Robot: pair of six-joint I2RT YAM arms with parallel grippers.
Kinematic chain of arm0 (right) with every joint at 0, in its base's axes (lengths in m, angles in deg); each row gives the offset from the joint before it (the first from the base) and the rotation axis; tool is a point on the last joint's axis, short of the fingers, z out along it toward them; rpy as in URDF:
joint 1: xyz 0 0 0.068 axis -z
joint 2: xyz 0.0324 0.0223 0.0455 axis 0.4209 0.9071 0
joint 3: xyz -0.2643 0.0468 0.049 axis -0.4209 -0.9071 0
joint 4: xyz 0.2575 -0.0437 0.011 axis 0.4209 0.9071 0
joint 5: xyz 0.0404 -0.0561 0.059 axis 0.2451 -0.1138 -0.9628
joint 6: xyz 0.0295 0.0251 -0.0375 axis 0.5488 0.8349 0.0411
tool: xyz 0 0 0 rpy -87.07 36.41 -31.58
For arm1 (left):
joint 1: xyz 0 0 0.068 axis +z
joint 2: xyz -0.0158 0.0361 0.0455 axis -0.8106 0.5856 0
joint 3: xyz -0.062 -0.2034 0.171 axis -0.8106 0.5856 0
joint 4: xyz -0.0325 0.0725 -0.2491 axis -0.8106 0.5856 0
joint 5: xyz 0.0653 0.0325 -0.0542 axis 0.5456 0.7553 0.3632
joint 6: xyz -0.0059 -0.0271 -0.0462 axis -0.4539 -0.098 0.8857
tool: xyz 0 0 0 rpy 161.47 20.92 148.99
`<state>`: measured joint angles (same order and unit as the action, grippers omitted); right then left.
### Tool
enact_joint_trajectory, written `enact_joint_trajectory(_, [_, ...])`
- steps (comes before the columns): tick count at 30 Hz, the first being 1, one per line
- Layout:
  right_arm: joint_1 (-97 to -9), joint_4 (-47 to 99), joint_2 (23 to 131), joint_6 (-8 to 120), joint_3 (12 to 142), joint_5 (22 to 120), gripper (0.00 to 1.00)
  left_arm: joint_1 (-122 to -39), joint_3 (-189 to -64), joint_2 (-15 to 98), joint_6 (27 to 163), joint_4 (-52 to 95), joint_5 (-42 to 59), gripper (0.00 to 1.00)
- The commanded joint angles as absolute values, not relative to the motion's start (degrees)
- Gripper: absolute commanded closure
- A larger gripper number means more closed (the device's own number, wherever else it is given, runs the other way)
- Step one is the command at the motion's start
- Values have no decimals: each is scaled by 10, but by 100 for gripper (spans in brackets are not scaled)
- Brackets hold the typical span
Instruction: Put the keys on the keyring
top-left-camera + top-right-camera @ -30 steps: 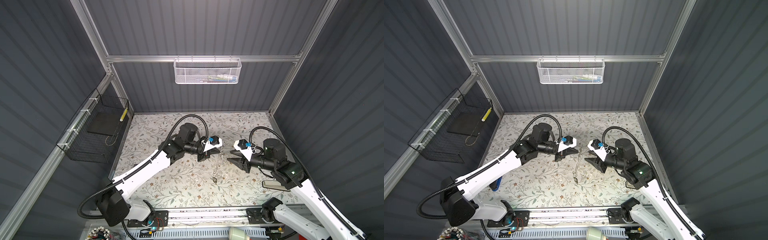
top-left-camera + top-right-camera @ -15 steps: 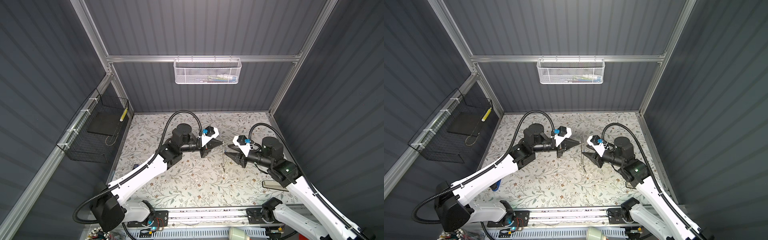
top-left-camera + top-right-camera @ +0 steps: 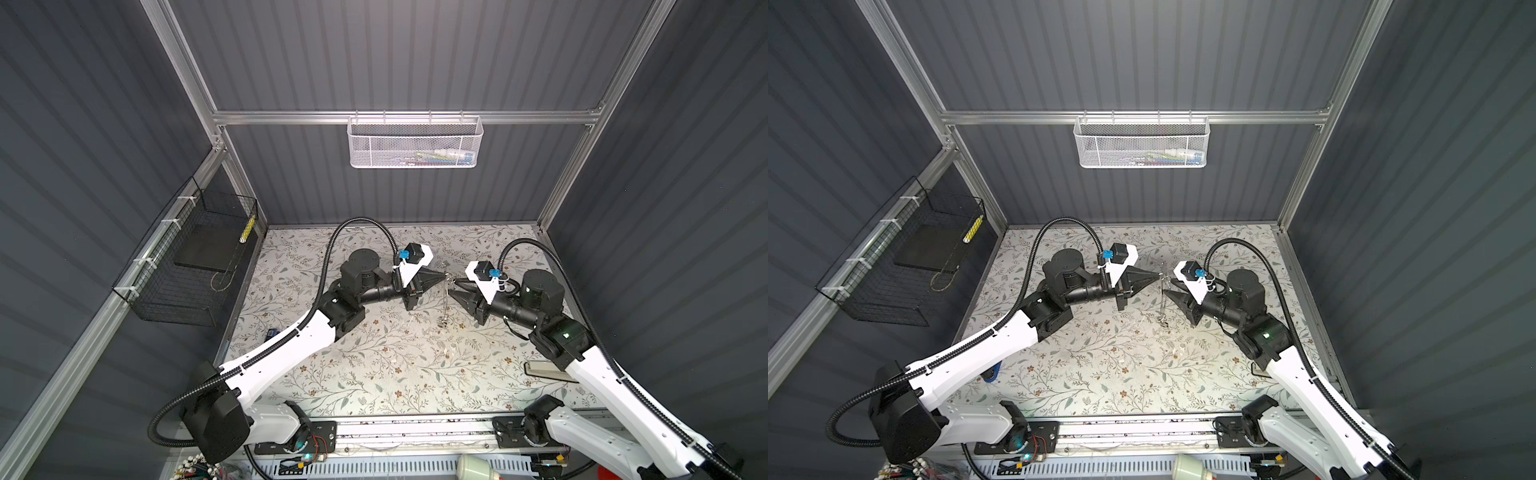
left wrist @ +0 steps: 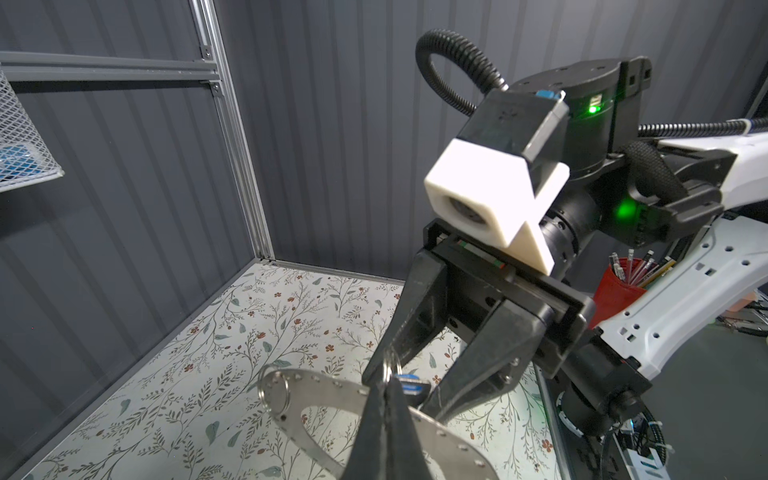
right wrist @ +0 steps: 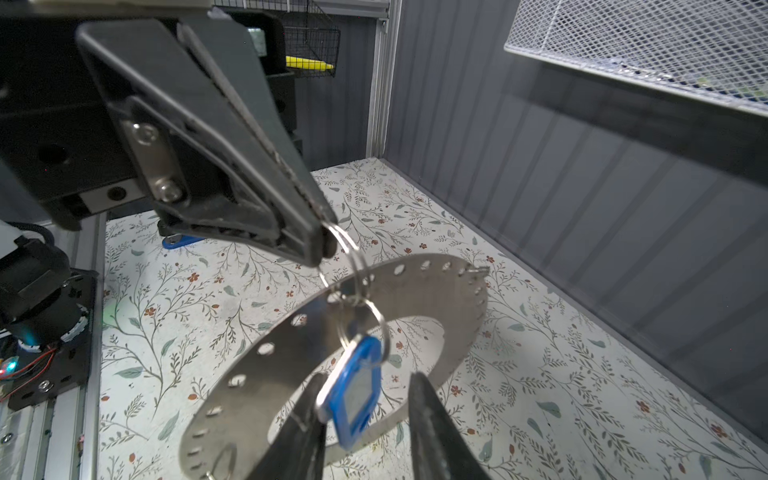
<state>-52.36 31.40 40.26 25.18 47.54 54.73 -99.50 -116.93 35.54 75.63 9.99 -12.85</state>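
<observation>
keyring (image 5: 424,291) partly behind right pincer (image 5: 365,376)

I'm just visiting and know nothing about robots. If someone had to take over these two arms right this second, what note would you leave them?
Left gripper: shut on a small wire ring that seems threaded through a hole in the keyring; the keyring hangs from it.
Right gripper: open, one finger on each side of the blue tag, not pinching it.
Done: the blue tag appears to hang from the keyring by linked wire rings.
Left: the black key. No view shows it clearly, so find it and add it to the keyring.
</observation>
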Motion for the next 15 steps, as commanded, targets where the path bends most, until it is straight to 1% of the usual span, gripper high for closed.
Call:
enact_joint_trajectory(1, [-525,288,399,261,469,566,68,-997,-1162,363,782,50,-120,100])
enact_joint_trajectory(8, [-525,265,391,262,461,577,72,-1002,-1161,368,785,44,-118,100])
enact_joint_trajectory(15, [-525,267,397,247,465,570,85,-1001,-1160,372,795,28,-121,100])
